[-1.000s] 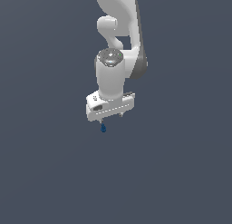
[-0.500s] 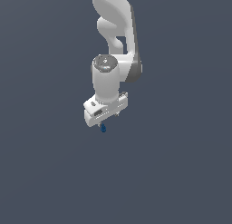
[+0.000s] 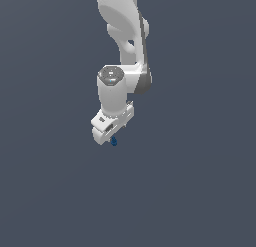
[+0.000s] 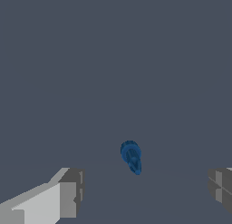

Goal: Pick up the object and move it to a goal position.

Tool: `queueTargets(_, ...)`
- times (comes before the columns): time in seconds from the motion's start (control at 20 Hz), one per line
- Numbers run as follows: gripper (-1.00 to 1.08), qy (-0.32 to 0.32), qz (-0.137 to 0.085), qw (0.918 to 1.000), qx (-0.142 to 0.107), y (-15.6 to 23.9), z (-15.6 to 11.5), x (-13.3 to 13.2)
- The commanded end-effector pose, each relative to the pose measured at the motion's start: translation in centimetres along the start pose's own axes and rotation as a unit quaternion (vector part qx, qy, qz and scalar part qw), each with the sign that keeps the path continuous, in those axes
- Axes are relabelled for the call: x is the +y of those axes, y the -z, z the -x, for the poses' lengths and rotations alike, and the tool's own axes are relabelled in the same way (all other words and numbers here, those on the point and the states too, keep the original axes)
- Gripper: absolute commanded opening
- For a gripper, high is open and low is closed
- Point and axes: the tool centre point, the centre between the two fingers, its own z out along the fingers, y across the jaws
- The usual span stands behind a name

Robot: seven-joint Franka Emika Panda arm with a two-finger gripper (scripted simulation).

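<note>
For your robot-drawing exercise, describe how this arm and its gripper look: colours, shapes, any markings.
The arm is glossy white with rounded, bulging links and a grey cap on the wrist joint. The gripper is a blocky white bar; its fingertips are squarish grey pads. No cables are visible, but the gripper has small dark markings.

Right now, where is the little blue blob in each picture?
Exterior view: the blue blob sits near the picture's middle, just under the white gripper at the arm's low end.
Wrist view: the blue blob lies between the two grey fingertips, touching neither, with gaps on both sides.
Shared landmark: the gripper, which shows in both views with the blob right beside it.
</note>
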Motion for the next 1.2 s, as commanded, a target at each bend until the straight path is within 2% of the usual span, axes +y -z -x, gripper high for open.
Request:
queueTargets(0.0,1.0,0.031,-0.001,0.9995,0.0,-0.5,0.3,0.1)
queueTargets(0.6,1.0,0.157,-0.006,0.9876,0.004,-2.4,1.8,0.3)
queueTargets(1.15,1.0,0.2,-0.008,0.9797,0.006,-3.0,2.2,0.4)
